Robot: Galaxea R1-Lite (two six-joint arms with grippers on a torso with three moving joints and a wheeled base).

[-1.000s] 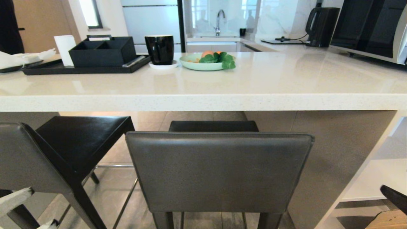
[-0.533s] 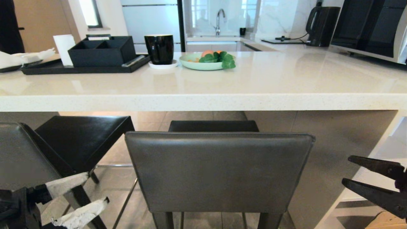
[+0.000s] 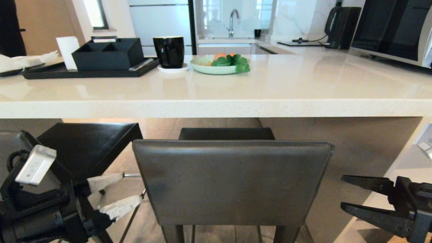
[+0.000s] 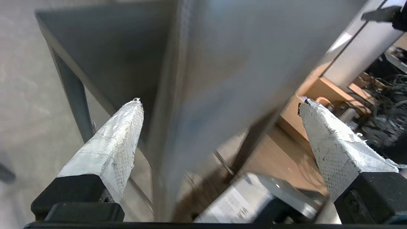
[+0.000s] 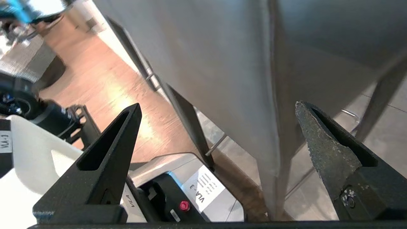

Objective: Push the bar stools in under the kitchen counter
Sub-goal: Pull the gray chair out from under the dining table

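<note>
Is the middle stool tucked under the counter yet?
Only partly: the stool has its backrest on our side of the counter edge.

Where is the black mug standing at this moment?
In the head view the black mug stands on a white saucer on the kitchen counter, left of centre, between the black tray and the green plate.
</note>
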